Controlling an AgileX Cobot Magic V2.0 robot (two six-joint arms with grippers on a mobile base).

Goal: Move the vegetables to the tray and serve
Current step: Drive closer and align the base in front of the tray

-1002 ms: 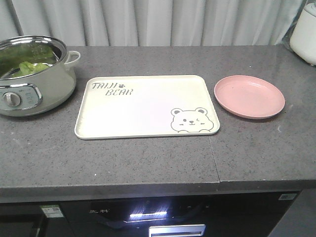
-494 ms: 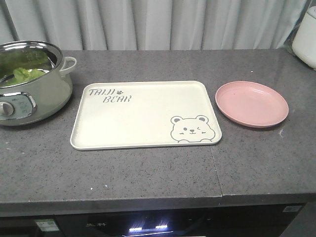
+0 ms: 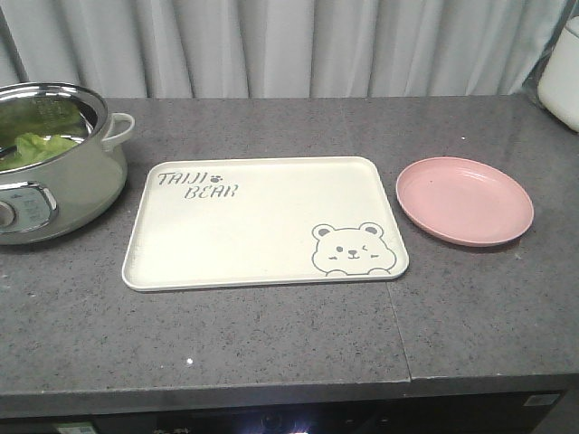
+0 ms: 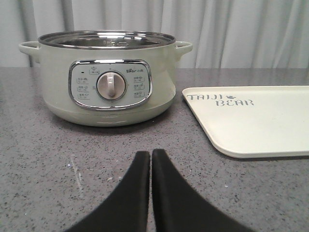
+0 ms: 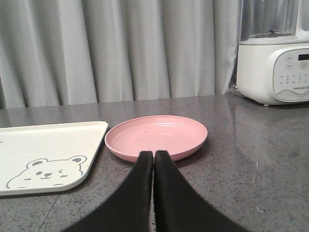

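Nearest: left end effector [image 4: 150,155], black fingers pressed together with nothing between them, low over the bench [image 3: 271,353] and aimed at the electric pot [image 4: 108,82]. Right end effector [image 5: 154,155] likewise closed up and carrying nothing, lined up on the pink plate [image 5: 156,137]. Neither shows in the front view. Judged: a ready posture, each arm facing the item on its own side.

Mid-bench: tray [image 3: 262,224] lies flat and central, surface bare, bear drawing at the near right corner, lettering at the far left. Placement looks deliberate: between pot and plate, within reach of either arm, touching neither.

Left, farther back: pot has no lid on, dial facing the left arm. The lettuce [image 3: 38,146] is inside it, below the steel rim. The front view shows only part of it, and the pot wall hides it from the left wrist view. The open top allows access from above.

Right: plate holds nothing, just beside the tray's right edge, not touching.

Far: white appliance [image 5: 273,58] at the right rear corner; curtain [image 3: 317,45] behind everything.

Judged: transfer not yet started; the left fingers must part before going over the rim.
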